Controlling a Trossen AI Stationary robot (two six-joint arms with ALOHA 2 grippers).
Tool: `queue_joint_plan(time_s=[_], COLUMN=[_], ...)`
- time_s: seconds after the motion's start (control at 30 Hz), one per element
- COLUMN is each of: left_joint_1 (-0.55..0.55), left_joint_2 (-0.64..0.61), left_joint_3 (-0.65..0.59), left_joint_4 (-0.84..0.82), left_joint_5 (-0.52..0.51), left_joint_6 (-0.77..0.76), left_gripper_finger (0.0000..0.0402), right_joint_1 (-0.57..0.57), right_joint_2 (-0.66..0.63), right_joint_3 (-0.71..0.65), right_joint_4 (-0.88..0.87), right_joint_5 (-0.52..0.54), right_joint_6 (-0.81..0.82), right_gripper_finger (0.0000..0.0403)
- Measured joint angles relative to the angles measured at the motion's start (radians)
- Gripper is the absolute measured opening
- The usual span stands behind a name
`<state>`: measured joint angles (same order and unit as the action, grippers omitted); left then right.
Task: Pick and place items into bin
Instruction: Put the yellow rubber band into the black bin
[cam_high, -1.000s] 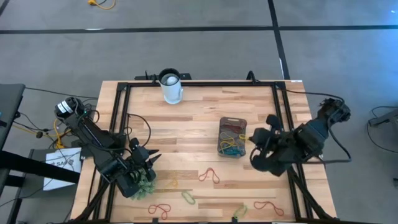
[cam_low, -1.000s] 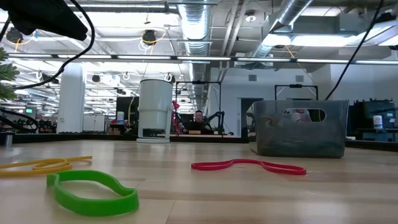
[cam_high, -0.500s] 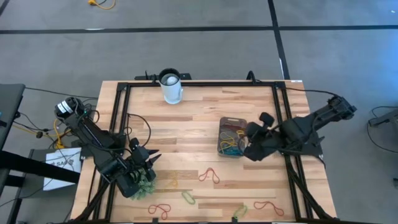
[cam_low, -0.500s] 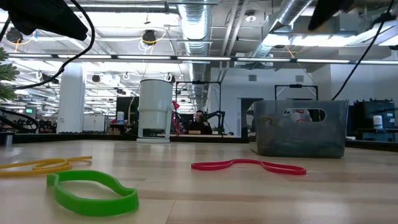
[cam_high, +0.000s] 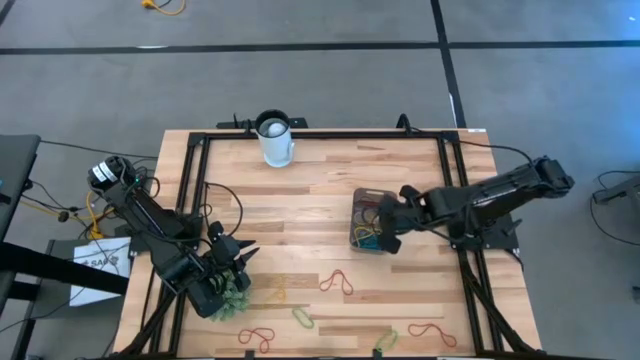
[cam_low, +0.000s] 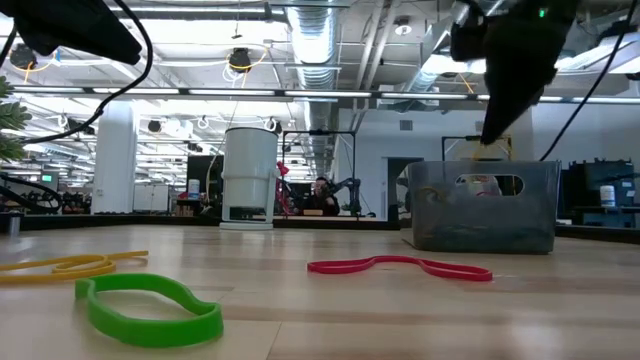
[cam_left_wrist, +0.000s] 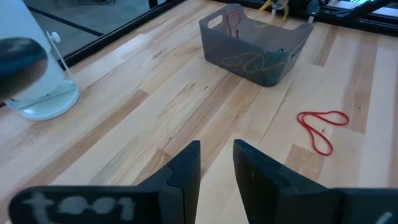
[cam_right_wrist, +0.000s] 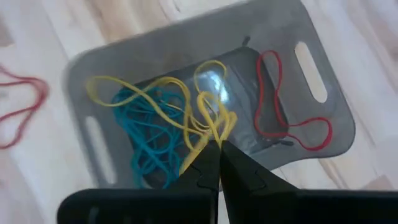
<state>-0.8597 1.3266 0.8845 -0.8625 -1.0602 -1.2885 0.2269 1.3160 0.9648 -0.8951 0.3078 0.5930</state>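
Wood table (cam_high: 300, 210) – right tool (cam_right_wrist: 217, 148) pinching a yellow loop (cam_right_wrist: 208, 121), seemingly, over the bin (cam_high: 373, 220).

small grey-tinted clear plastic bin (cam_high: 373, 218): holds yellow, blue and red loops
thin yellow rubber loop (cam_right_wrist: 205, 124): between dark fingers
thin red rubber loop (cam_high: 336, 283): on pale striped wood table (cam_high: 310, 200)
flat green rubber loop (cam_low: 150, 308): bright green
tall cylindrical cup (cam_high: 274, 139): white
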Motion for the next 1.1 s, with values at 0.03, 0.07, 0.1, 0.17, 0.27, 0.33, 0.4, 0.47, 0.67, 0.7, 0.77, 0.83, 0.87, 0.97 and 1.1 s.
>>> queue_joint_plan(time_s=[0.03,0.07,0.1,0.17,0.27,0.33,0.4,0.47,0.67,0.7,0.77,0.83,0.87,0.97,1.1], left_joint_1=[0.000,0.000,0.000,0.000,0.000,0.000,0.000,0.000,0.000,0.000,0.000,0.000,0.000,0.000,0.000], left_joint_2=[0.000,0.000,0.000,0.000,0.000,0.000,0.000,0.000,0.000,0.000,0.000,0.000,0.000,0.000,0.000], left_joint_3=[0.000,0.000,0.000,0.000,0.000,0.000,0.000,0.000,0.000,0.000,0.000,0.000,0.000,0.000,0.000], left_joint_4=[0.000,0.000,0.000,0.000,0.000,0.000,0.000,0.000,-0.001,0.000,0.000,-0.001,0.000,0.000,-0.001], left_joint_5=[-0.002,-0.003,-0.003,-0.011,-0.020,-0.026,-0.028,-0.028,-0.028,-0.028,-0.028,-0.028,-0.028,-0.028,-0.028], left_joint_6=[0.006,0.012,0.013,0.013,0.013,0.013,0.013,0.013,0.013,0.013,0.013,0.013,0.013,0.013,0.013], left_gripper_finger=[0.0087,0.0087,0.0087,0.0087,0.0087,0.0087,0.0087,0.0087,0.0087,0.0087,0.0087,0.0087,0.0087,0.0087,0.0087], right_joint_1=[-0.012,-0.022,-0.030,-0.044,-0.056,-0.060,-0.063,-0.070,-0.092,-0.095,-0.101,-0.106,-0.107,-0.107,-0.107], right_joint_2=[0.000,0.000,0.000,0.000,0.000,0.000,0.000,0.000,0.000,0.000,0.000,0.000,0.000,0.000,0.000], right_joint_3=[-0.016,-0.031,-0.044,-0.069,-0.106,-0.135,-0.155,-0.175,-0.213,-0.217,-0.223,-0.234,-0.242,-0.272,-0.292], right_joint_4=[0.012,0.028,0.044,0.052,0.111,0.151,0.177,0.201,0.226,0.230,0.231,0.239,0.243,0.269,0.275], right_joint_5=[-0.007,-0.016,-0.022,-0.028,-0.058,-0.068,-0.060,-0.056,-0.052,-0.052,-0.047,-0.045,-0.045,-0.045,-0.044], right_joint_6=[0.000,0.000,0.000,0.000,-0.001,-0.011,-0.017,-0.018,-0.018,-0.017,-0.017,-0.017,-0.013,0.020,0.027], right_gripper_finger=[0.0000,0.0000,0.0000,0.0000,0.0000,0.0000,0.0000,0.0000,0.0005,0.0008,0.0017,0.0027,0.0032,0.0047,0.0062])
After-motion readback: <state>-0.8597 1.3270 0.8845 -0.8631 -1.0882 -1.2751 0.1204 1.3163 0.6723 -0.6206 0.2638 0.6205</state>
